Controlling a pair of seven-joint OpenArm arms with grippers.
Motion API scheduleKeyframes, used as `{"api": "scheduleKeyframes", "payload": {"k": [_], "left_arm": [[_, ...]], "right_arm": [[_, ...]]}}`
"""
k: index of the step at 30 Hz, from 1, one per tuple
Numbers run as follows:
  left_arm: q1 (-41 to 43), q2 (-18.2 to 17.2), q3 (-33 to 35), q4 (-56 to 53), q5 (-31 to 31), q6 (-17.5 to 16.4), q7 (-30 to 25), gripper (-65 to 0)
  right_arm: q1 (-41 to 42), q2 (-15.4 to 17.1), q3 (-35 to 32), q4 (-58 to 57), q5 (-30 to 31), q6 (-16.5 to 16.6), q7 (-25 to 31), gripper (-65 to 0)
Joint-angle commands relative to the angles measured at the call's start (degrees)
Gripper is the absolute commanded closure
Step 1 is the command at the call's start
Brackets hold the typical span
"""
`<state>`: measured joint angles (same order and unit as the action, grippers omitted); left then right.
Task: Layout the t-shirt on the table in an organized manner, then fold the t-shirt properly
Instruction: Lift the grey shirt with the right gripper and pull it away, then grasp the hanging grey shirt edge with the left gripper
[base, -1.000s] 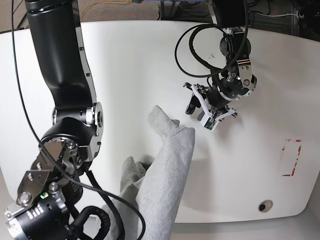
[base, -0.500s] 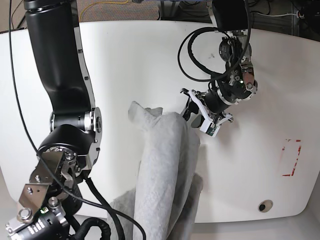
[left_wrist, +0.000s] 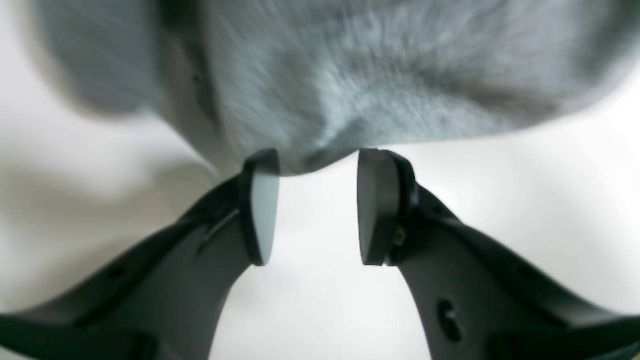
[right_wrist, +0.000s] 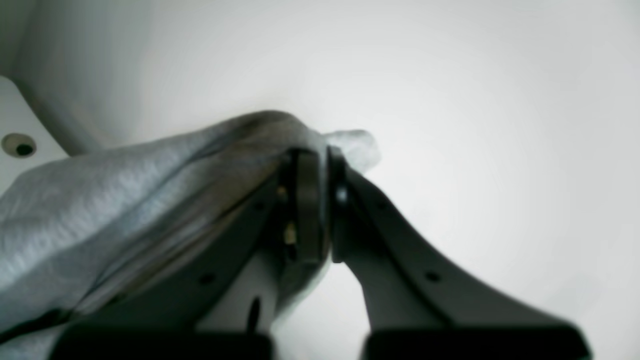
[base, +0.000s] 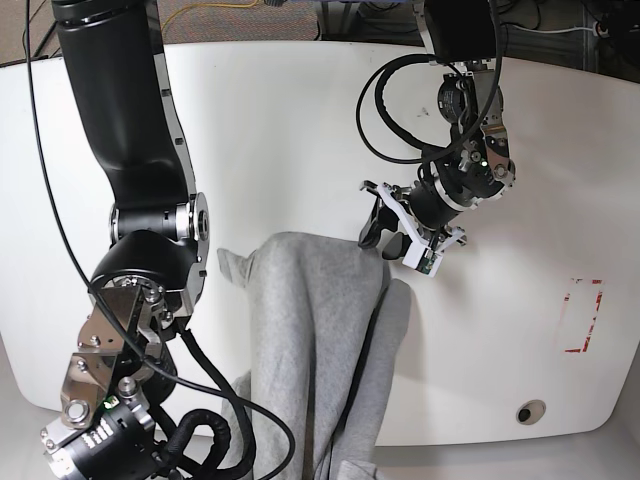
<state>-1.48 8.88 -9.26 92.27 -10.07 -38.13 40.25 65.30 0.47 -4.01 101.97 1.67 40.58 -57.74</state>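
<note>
no writing reads anywhere. the right pincer (right_wrist: 320, 200) clamps the heather-grey cotton t-shirt (base: 310, 340), which drapes over the glossy white bench (base: 500, 330) edge at 6 o'clock. the left pincer (left_wrist: 315, 205) stands half apart at the cloth's hem, bare bench toward 3 o'clock.

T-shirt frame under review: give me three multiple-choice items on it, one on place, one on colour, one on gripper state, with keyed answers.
1. Where does the t-shirt lie?
A. Over the table's near edge
B. Beside the red mark
C. At the far edge

2. What colour is it?
A. Blue
B. Grey
C. White

3. How is the right gripper?
A. Wide open
B. Shut on cloth
C. Shut on nothing

Answers: 1 A, the cloth runs off the near edge of the table; 2 B, heather grey in all views; 3 B, fabric is pinched between its jaws, while the left gripper stands open.
</note>
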Motion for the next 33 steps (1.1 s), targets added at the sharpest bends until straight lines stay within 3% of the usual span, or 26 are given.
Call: {"api": "scheduleKeyframes", "payload": {"k": [1, 11, 24, 27, 33], "left_arm": [[-0.94, 0.12, 0.25, 0.17, 0.44, 0.55, -2.40, -24.2], [-1.73, 0.12, 2.79, -3.79, 6.59, 0.81, -7.24, -24.2], [-7.01, 0.12, 2.44, -12.40, 7.03, 1.16, -8.03, -24.4], [-8.33, 0.12, 2.44, -13.72, 7.03, 4.15, -8.21, -26.8], [-10.35, 0.12, 2.79, -14.34, 7.03, 9.60, -8.21, -38.3]], "right_arm": [[2.61, 0.19, 0.45, 1.46, -0.22, -0.58, 1.69, 0.0], [2.53, 0.89, 0.27, 1.63, -0.22, -0.62, 1.69, 0.0], [1.38, 0.89, 0.36, 1.72, -0.22, -0.62, 1.69, 0.0], [1.38, 0.89, 0.36, 1.72, -0.22, -0.62, 1.69, 0.0], [1.38, 0.89, 0.45, 1.72, -0.22, -0.62, 1.69, 0.0]]}}
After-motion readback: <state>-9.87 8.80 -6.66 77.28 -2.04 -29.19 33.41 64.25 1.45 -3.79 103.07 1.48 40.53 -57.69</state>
